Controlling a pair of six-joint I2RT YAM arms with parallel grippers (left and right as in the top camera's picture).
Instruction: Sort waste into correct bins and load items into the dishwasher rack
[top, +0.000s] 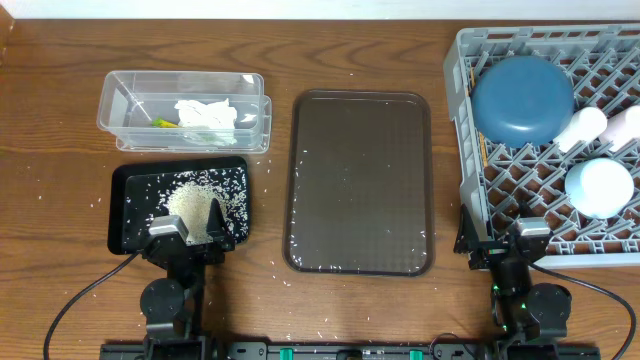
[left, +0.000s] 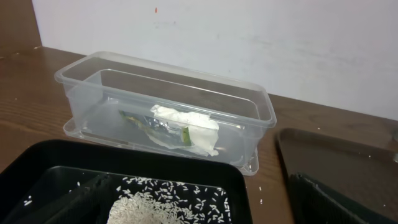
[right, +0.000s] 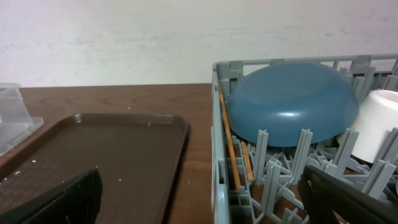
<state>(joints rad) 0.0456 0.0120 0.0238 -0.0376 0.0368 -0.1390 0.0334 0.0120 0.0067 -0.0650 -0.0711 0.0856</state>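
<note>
The clear tub (top: 112, 104) holds the crumpled tissue (top: 207, 115) and the yellow-green wrapper (top: 163, 122). A heap of rice (top: 190, 205) lies in the black tray (top: 114, 212), with loose grains around it. My left gripper (top: 190, 235) hangs open over the tray's near edge, its fingers either side of the rice (left: 155, 205). The grey rack (top: 456, 92) carries the dark-blue bowl (top: 522, 98) upside down, a light-blue bowl (top: 599, 186), a white cup (top: 582, 127), a pink cup (top: 625, 122) and chopsticks (right: 231, 149). Open and holding nothing, my right gripper (top: 497, 240) straddles the rack's near-left wall (right: 219, 186).
A large brown serving tray (top: 360, 180) lies between the black tray and the rack, with a few stray grains on it. More grains are scattered on the wooden table around the black tray. A white wall stands behind the table.
</note>
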